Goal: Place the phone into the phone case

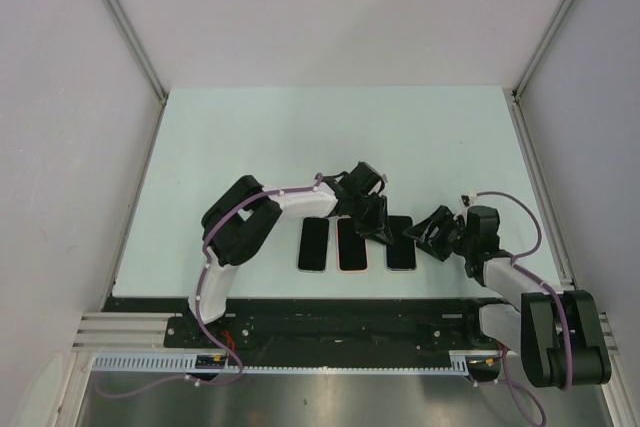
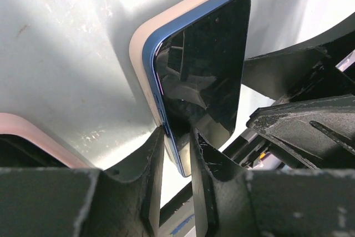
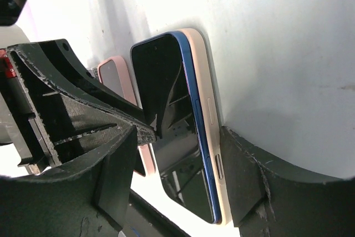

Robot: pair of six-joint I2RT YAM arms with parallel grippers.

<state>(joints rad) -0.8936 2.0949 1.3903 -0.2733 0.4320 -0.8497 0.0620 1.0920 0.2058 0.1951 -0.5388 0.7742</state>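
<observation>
Currently phone point(image 2: 205, 70) tilted, partly seated in case point(image 2: 138, 43) on table point(image 1: 300, 137). Left claw point(image 2: 177, 154) clamped on phone edge; right claw point(image 3: 188, 134) spread astride both. Advise: press raised edge flat, case braced.

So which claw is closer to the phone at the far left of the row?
Left. The left claw hovers just past the middle phone from the far-left phone; the right claw sits beyond the row's right end.

Bright and even from overhead, table point(image 2: 66, 54) blown to white glare in wrist views (top view softer, faint shadows), reflections across the glossy phone point(image 2: 205, 70).
</observation>
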